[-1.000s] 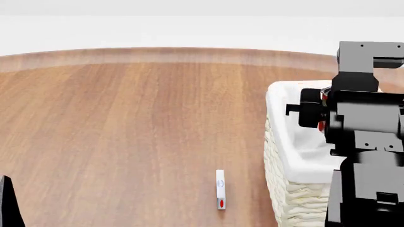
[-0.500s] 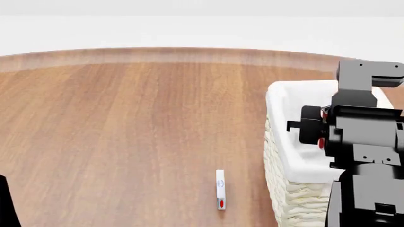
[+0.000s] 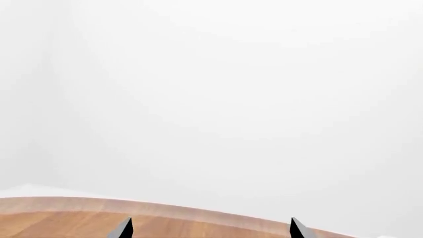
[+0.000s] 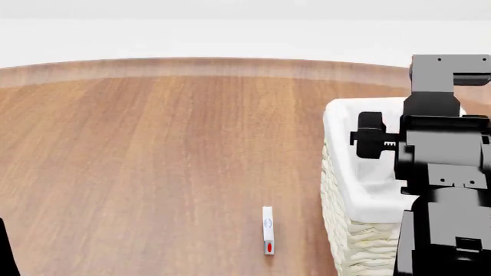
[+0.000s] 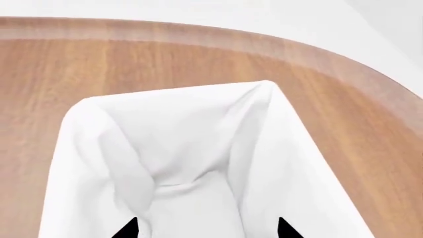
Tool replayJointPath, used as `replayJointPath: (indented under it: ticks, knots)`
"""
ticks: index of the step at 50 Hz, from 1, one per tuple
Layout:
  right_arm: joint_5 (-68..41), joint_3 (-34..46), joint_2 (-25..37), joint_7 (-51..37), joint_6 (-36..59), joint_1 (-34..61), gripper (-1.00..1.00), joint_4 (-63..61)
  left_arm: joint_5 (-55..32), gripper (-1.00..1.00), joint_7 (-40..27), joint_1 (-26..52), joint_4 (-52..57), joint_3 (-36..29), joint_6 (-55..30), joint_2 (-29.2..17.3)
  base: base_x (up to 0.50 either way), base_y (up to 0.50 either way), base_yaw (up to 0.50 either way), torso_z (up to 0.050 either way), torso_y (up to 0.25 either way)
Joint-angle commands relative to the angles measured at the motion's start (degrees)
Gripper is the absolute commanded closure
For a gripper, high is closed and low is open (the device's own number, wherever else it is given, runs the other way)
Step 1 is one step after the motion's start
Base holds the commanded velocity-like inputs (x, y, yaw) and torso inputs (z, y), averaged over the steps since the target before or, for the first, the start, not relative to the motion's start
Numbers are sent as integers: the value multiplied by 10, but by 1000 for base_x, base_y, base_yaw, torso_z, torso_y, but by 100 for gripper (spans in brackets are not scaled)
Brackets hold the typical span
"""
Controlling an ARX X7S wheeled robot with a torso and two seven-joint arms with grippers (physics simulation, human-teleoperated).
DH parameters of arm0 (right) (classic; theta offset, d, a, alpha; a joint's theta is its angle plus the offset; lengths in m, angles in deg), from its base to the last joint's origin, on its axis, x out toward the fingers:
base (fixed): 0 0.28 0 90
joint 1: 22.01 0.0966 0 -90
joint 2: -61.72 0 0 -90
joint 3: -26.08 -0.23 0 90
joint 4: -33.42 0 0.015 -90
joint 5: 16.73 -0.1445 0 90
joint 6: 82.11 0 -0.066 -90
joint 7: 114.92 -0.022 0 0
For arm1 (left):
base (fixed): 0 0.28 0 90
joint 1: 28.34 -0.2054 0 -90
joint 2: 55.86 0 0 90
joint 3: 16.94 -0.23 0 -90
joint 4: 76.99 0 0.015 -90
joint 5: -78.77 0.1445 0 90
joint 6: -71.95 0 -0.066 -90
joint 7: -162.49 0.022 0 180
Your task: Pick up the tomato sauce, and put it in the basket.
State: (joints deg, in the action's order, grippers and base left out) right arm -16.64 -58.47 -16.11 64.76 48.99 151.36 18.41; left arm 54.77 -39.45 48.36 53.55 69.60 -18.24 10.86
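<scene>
The red can is gone from the right gripper (fingers apart) above the basket

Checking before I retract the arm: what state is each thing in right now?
right gripper: open, nothing between its fingertips, over the basket.
left gripper: open, holding nothing.
basket: upright, white liner folded over the rim.
tomato sauce: not visible in any view.
small white object: lying on the table, untouched.
</scene>
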Motion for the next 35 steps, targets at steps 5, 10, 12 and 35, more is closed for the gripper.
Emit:
replayJointPath:
  ticks: [5, 10, 12, 35]
  knots:
    - [9, 40, -28, 23, -54, 28, -100, 0, -3, -100, 3, -6, -5, -1, 11, 0, 0, 0, 0, 0, 0]
    - [0, 42, -47, 0, -90, 28, -100, 0, 0, -100, 3, -7, -7, -5, 13, 1, 0, 0, 0, 0, 0]
    - [1, 43, -56, -4, -127, 26, -100, 0, -1, -100, 3, -5, -8, -4, 11, 0, 0, 0, 0, 0, 0]
    - [28, 126, -57, -67, 155, -449, -100, -995, 0, -100, 0, -8, -8, -9, 15, -2, 0, 0, 0, 0, 0]
